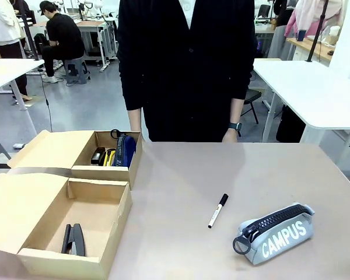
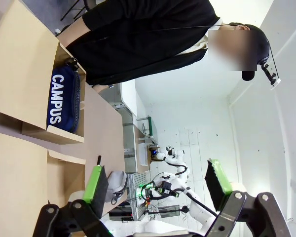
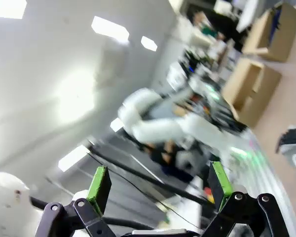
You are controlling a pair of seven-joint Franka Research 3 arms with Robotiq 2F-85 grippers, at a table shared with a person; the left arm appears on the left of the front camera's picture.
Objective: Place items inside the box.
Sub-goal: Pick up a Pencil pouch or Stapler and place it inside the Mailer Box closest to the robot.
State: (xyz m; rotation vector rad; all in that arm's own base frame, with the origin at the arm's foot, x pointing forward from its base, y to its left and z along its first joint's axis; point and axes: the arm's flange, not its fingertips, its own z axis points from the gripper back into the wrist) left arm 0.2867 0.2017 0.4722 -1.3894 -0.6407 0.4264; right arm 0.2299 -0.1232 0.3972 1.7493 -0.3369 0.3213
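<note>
while both jaws stand wide, grey campus case [image 1: 275,234] well apart, untouched

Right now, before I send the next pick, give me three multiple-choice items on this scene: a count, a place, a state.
1. How many items lie on the bare table? A) none B) two C) four
2. Where is the black stapler? A) near box B) table C) floor
3. The left gripper is: A) shut on an item B) open, empty C) shut, empty
Answers: 1 B, marker and grey CAMPUS case; 2 A, it lies inside that box; 3 B, green pads apart, nothing between.
</note>
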